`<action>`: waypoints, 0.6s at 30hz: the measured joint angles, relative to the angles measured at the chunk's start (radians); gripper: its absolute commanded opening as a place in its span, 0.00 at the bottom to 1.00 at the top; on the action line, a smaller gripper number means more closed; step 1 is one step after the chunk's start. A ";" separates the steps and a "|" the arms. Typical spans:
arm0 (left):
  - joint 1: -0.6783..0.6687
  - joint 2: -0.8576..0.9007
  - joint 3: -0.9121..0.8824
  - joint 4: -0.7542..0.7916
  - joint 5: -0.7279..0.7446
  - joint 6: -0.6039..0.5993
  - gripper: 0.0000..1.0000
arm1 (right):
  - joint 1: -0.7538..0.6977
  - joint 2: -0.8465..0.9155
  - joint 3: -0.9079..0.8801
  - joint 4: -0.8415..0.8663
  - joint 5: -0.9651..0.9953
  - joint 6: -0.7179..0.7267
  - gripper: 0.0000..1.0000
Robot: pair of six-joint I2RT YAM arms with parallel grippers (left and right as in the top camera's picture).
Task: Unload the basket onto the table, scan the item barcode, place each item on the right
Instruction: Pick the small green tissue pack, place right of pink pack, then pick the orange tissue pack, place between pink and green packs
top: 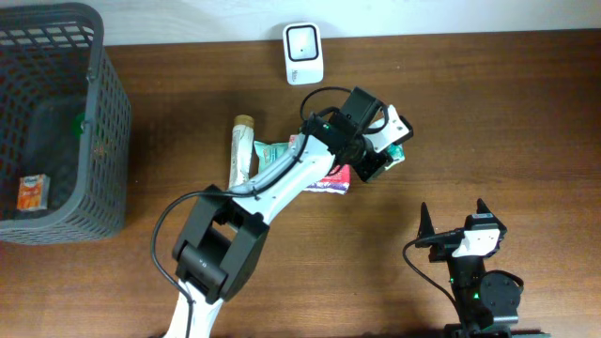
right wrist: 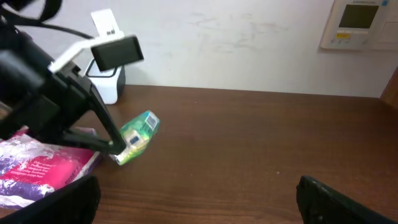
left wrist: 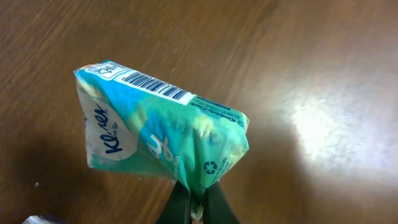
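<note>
You had the left gripper point(left wrist: 198, 202) clenched on one end of the tissue pack point(left wrist: 161, 134), just right of centre overhead, its long axis running out from the fingertips, with the scanner point(top: 303, 53) toward the upper left and the farther right gripper point(top: 453, 214) spread open.

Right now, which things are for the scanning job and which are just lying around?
For the job: Kleenex pack, pinched in the left gripper; white scanner.
Lying about: purple packet, tube, basket, small orange box inside it.
</note>
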 measured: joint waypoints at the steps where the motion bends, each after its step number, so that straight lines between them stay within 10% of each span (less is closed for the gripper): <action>1: 0.001 0.009 0.000 0.000 -0.013 0.000 0.01 | 0.000 0.000 0.000 0.000 0.000 0.000 0.99; 8: 0.005 0.034 0.000 -0.002 -0.146 -0.013 0.57 | 0.000 0.000 0.000 0.000 0.000 0.000 0.99; 11: 0.014 0.033 0.017 -0.033 -0.155 -0.013 0.62 | 0.000 0.000 0.000 0.000 0.000 0.000 0.99; 13: 0.042 0.022 0.070 -0.090 -0.156 -0.020 0.94 | 0.000 0.000 0.000 0.000 0.000 -0.001 0.99; 18: 0.188 -0.202 0.271 -0.275 -0.162 -0.030 0.99 | 0.000 0.000 0.000 0.000 0.000 0.000 0.99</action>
